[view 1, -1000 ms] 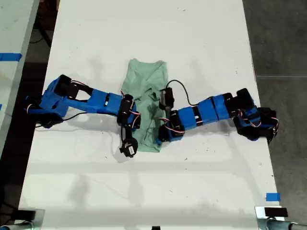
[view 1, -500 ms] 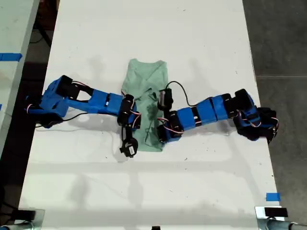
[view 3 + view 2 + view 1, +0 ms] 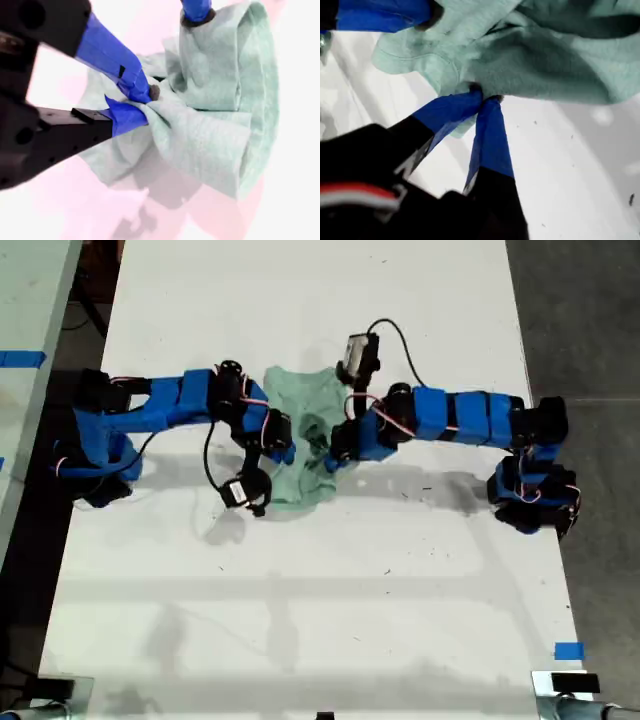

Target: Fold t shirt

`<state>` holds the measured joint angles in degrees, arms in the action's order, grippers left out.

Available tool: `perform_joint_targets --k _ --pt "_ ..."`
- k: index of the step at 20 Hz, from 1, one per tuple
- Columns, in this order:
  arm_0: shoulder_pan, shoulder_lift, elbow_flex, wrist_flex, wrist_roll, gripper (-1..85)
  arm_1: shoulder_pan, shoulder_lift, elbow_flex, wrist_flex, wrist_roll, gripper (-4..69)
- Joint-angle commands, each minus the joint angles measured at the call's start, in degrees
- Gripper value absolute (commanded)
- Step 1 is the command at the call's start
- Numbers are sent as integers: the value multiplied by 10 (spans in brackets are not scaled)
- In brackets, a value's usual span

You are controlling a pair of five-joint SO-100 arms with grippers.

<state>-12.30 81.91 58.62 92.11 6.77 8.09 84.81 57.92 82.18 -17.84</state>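
The pale mint-green t shirt [image 3: 300, 482] lies bunched in the middle of the white table [image 3: 320, 590], its near part lifted and doubled over. In the first wrist view my first gripper [image 3: 485, 96] is shut on a pinched edge of the t shirt [image 3: 545, 65]. My second gripper [image 3: 145, 102] is shut on a gathered fold of the t shirt [image 3: 210, 135]. In the exterior view one arm [image 3: 165, 408] reaches in from the left and another arm [image 3: 455, 418] from the right. Their jaws are apart, with cloth between them; the wrist views do not show which arm is which.
Blue tape marks sit at the exterior view's near right [image 3: 568, 651] and far left edge [image 3: 20, 358]. A second pale table [image 3: 25, 300] borders the exterior view's left. Dark floor [image 3: 585, 320] lies past the table's right edge.
Both arms swung from the shirt's near hem toward the far side of the table, carrying the cloth. The shirt went from long and flat to shorter and bunched.
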Motion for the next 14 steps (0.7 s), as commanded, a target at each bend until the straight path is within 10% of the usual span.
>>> perform_joint_targets --k 1,11,14 --pt "-127 46 -10 -2 77 -2 102 66 11 -63 -83 12" --pt "-323 -168 -16 -66 218 94 284 -149 -11 -225 -259 21" --pt "-316 -194 -33 -53 232 186 294 -159 -25 -181 -265 223"
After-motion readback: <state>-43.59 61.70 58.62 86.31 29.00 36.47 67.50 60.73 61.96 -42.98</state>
